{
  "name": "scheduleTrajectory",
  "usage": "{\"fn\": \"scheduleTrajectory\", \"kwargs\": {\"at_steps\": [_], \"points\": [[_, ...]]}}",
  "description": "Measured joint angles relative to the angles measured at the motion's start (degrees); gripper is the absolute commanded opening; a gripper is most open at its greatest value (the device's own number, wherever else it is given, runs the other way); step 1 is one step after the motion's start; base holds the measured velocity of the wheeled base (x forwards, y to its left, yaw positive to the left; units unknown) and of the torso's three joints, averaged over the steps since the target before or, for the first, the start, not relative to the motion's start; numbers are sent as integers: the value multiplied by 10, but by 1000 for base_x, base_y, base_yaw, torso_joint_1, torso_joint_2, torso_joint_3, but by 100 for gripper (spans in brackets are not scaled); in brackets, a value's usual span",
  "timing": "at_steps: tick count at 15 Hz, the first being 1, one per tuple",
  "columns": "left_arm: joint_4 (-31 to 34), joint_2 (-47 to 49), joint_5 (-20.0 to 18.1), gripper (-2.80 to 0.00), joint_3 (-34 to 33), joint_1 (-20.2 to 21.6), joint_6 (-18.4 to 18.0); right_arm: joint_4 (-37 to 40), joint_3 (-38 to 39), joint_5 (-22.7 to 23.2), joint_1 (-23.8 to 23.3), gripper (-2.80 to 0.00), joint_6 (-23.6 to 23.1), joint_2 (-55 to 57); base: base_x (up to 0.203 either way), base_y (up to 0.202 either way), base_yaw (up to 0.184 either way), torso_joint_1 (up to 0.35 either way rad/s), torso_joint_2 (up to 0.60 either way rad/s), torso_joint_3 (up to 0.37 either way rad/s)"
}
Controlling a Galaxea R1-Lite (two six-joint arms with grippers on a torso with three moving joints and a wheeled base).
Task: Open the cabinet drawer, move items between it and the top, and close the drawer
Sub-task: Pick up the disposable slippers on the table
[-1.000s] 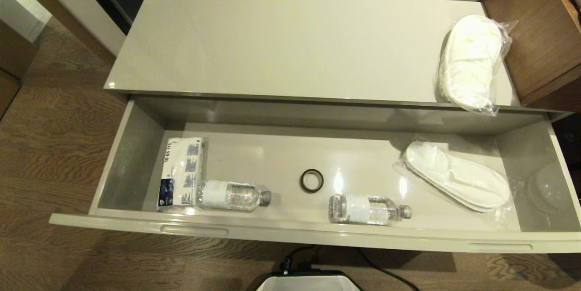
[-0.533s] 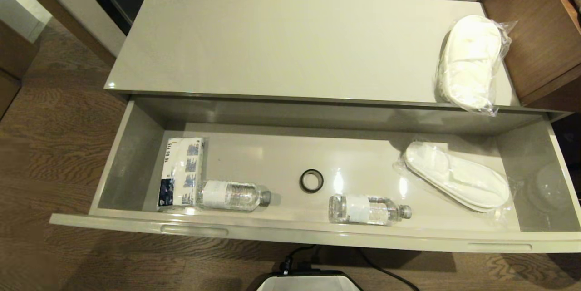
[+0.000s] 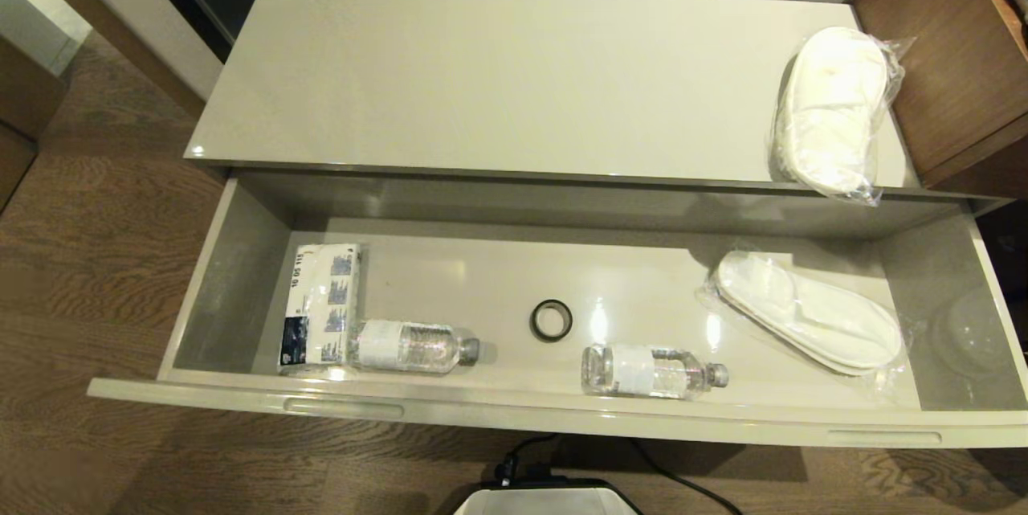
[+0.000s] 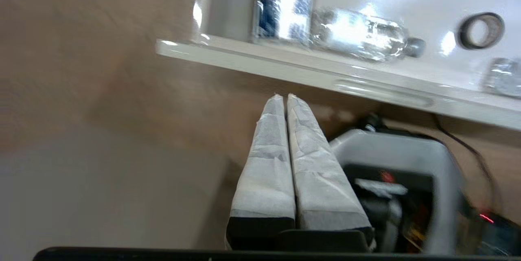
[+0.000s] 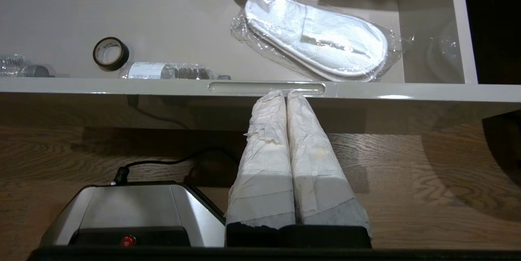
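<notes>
While the cabinet drawer [image 3: 241,290] stands pulled fully out beneath the top [image 3: 498,81], neither arm appears in the head view. Seen from its own wrist camera, the left pincer [image 4: 284,97] has its taped fingers pressed together on nothing, hovering over the wood floor [image 3: 104,242] just outside the drawer's front panel, near the left handle slot [image 4: 382,92]. The right pincer [image 5: 284,92] is likewise closed and empty, its tips just short of the right handle slot [image 5: 266,88]; whether they touch the panel cannot be told.

Inside the drawer, at 9 o'clock, a white-and-blue tissue pack [image 3: 320,302] lies flat, with one water bottle [image 3: 414,346] on its side touching the pack's near end, cap pointing toward 3 o'clock. A small black ring [image 3: 551,320] sits near the centre of the drawer floor. A second water bottle [image 3: 652,371] lies on its side just beyond the ring toward 4 o'clock, close to the front wall, cap also toward 3 o'clock. At 3 o'clock a plastic-wrapped slipper pair [image 3: 807,312] rests at a slant.

On the top, another wrapped slipper pair [image 3: 831,109] lies at the far 3 o'clock end, its wrapping overhanging the front edge, beside a brown wooden unit [image 3: 940,57]. The robot's grey base [image 3: 546,499] and a black cable [image 3: 683,479] show at 6 o'clock.
</notes>
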State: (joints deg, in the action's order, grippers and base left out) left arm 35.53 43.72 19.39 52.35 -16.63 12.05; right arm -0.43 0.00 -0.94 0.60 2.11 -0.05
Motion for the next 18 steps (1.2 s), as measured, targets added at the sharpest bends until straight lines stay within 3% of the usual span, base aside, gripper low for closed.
{"fn": "scheduleTrajectory", "kwargs": {"at_steps": [4,6,8,10,14,16,18], "points": [[-98,-170,-16,-280,-181,36,-75,0,0,0,0,-280,0,0,0,0,0,0,0,0],[-177,-227,12,-280,-268,49,-58,0,0,0,0,-280,0,0,0,0,0,0,0,0],[-220,-256,6,-280,-293,77,-38,0,0,0,0,-280,0,0,0,0,0,0,0,0],[-203,-285,-22,-280,-299,129,-30,0,0,0,0,-280,0,0,0,0,0,0,0,0],[-169,-396,-75,-280,-374,160,-51,0,0,0,0,-280,0,0,0,0,0,0,0,0],[-229,-420,-121,-280,-440,165,-51,0,0,0,0,-280,0,0,0,0,0,0,0,0],[-308,-431,-199,-280,-483,166,-38,0,0,0,0,-280,0,0,0,0,0,0,0,0]]}}
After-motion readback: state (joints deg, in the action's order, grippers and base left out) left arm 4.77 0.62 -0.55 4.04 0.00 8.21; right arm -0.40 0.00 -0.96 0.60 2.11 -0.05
